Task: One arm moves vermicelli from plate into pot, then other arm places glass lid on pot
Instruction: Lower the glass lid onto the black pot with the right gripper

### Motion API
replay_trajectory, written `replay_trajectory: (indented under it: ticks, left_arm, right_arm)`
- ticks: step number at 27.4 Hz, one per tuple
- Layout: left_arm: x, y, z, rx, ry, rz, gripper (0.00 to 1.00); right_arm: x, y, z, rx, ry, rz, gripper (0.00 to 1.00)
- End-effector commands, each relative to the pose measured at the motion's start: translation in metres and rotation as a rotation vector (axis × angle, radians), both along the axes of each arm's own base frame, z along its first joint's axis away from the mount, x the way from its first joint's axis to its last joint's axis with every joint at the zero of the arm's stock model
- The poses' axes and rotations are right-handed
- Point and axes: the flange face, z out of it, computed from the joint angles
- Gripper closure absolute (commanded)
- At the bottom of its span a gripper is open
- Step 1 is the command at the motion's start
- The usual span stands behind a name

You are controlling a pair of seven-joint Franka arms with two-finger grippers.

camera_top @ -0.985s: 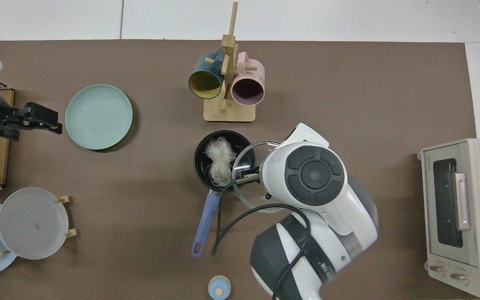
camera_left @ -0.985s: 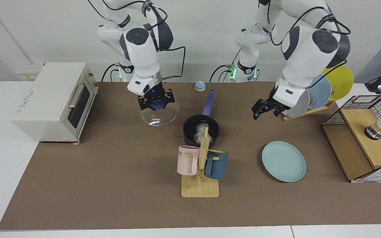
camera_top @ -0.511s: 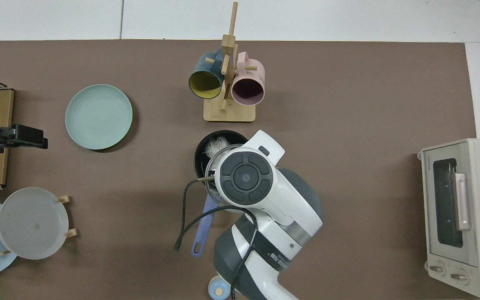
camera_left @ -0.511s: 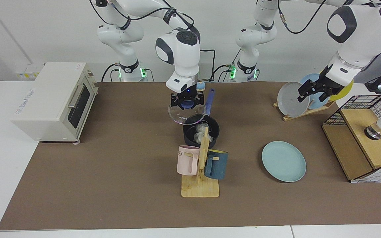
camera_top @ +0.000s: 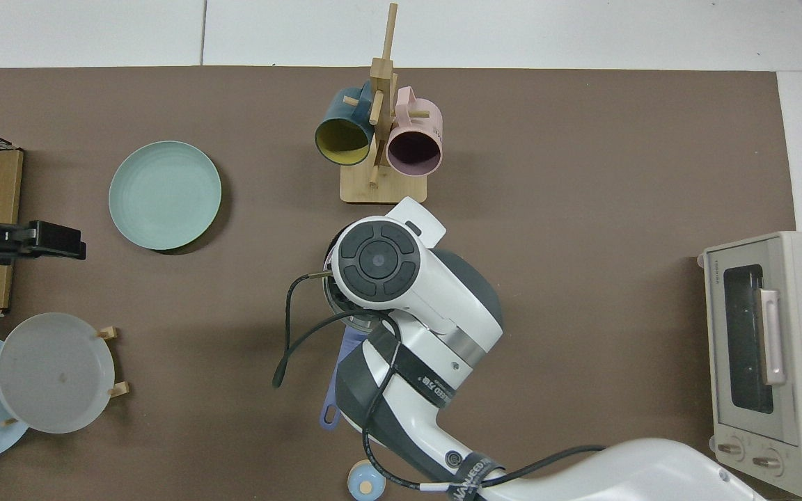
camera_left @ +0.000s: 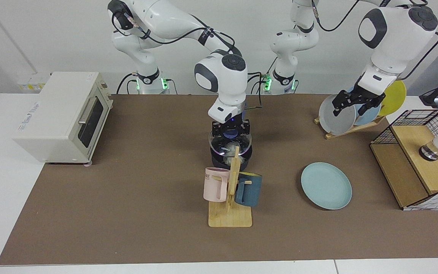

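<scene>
- Nearest you in the facing view, low in the centre, a wooden mug rack (camera_left: pixel 230 213) carries a pink mug (camera_left: pixel 216 184) and a dark blue mug (camera_left: pixel 248 189); its post hides part of what stands behind it.
- At lower right of centre the teal plate (camera_left: pixel 326 185) lies flat on the brown mat and you see nothing on it.
- Just behind the rack stands the black pot (camera_left: pixel 229 160); through the glass you see the whitish vermicelli (camera_left: pixel 229 148) inside it.
- The glass lid (camera_left: pixel 229 142) sits level over the pot's mouth; you cannot tell whether its rim touches the pot.
- The right gripper (camera_left: pixel 230 129), blue light lit, is clenched on the lid's blue knob directly above the pot; in the top view that arm (camera_top: pixel 401 292) hides pot and lid, with most of the handle and a sliver of their rims showing.
- Far right and further back, the left gripper (camera_left: pixel 353 101) hangs spread and holding nothing in front of the grey plate (camera_left: pixel 331 114) in the plate stand; that arm waits.
</scene>
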Motion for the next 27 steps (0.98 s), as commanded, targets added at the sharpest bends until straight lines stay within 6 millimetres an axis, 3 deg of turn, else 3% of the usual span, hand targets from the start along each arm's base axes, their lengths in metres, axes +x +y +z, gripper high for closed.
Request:
replay_trajectory:
  ticks: [1,6,15,21,27]
  left_arm:
    - [-0.009,-0.007,0.000,0.035,0.002,-0.035,0.00]
    - [-0.009,-0.023,0.000,0.033,0.000,-0.060,0.00]
    - [-0.010,-0.024,-0.001,0.025,0.011,-0.054,0.00]
    - [-0.007,-0.017,0.017,0.027,-0.023,-0.041,0.00]
    - [-0.006,-0.015,0.017,0.027,-0.023,-0.038,0.00]
  right_arm:
    - [0.016,0.012,-0.003,0.016,-0.017,-0.020,1.00]
    - [0.019,0.010,-0.005,0.004,-0.023,-0.017,1.00]
    - [0.025,0.009,-0.012,0.000,-0.021,-0.019,1.00]
    - [0.026,0.007,-0.015,-0.007,-0.015,-0.020,1.00]
    - [0.025,0.008,-0.016,-0.010,-0.012,-0.016,1.00]
